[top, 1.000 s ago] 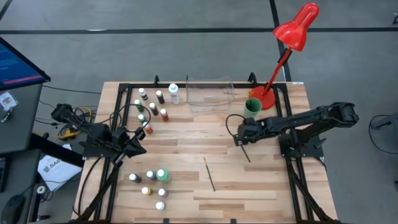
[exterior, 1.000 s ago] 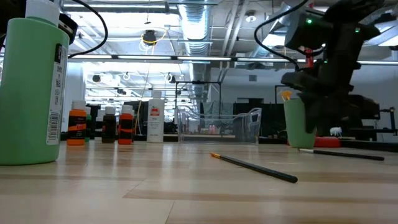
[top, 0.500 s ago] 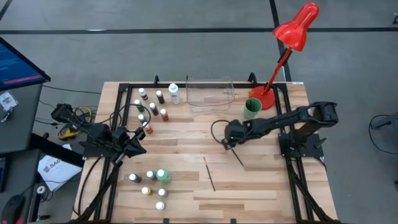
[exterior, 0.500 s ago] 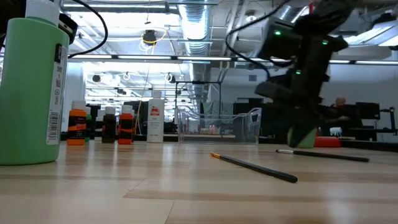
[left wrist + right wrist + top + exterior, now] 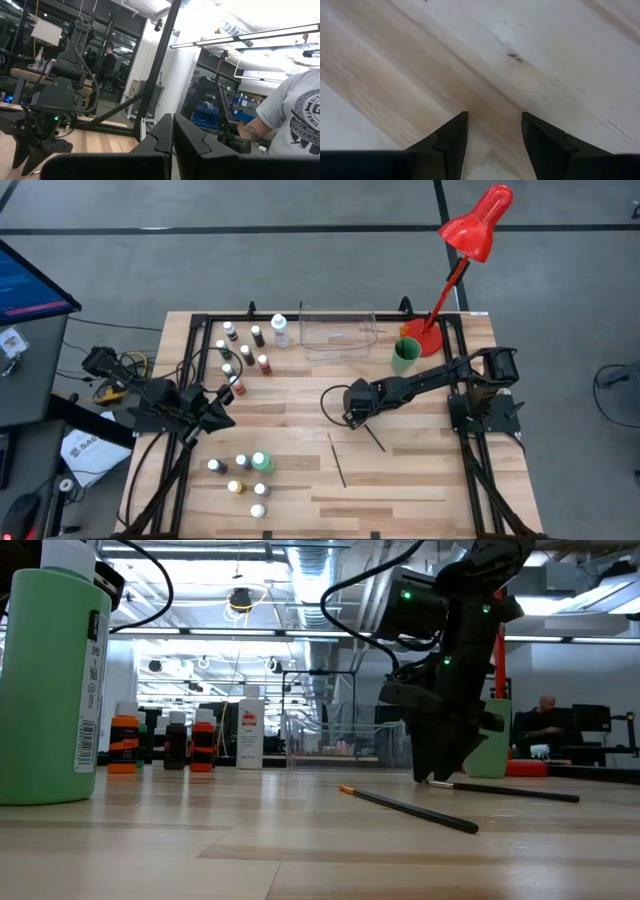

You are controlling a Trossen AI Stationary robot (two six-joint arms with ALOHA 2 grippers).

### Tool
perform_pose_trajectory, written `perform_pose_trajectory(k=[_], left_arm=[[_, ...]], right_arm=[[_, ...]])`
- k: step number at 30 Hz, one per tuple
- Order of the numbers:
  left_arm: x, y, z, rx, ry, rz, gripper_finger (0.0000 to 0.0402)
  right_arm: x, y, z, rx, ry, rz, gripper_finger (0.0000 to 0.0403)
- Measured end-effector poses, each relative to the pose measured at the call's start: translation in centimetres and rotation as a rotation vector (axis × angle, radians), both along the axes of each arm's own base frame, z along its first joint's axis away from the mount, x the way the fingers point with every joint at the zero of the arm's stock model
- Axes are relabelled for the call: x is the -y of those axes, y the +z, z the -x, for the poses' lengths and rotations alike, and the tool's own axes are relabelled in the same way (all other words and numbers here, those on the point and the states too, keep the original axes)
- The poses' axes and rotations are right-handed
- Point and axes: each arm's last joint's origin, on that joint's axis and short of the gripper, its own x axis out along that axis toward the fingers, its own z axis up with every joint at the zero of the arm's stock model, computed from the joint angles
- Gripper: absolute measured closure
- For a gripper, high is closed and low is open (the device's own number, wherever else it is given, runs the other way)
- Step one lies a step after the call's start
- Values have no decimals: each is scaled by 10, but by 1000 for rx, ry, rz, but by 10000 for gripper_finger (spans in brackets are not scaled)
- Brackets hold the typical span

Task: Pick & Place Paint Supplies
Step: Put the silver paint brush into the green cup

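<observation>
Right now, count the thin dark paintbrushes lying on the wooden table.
2. One thin dark paintbrush lies near the table's middle; the other lies just right of it, under the right arm. More may be hidden.

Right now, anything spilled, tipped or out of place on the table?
Nothing spilled or tipped. The bottles stand upright in two clusters. Two brushes lie loose mid-table, one beside the open, empty right gripper. The tray and cup sit upright at the back. The left gripper waits shut.
</observation>
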Motion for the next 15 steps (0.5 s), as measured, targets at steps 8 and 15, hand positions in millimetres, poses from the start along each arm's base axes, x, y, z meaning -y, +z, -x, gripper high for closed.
perform_pose_trajectory(k=[8,15], left_arm=[[0,0,0,0,0,0,400],[0,0,0,0,0,0,400]], right_arm=[[2,16,-10,59,8,-53,221],[-2,21,-13,60,22,-46,231]])
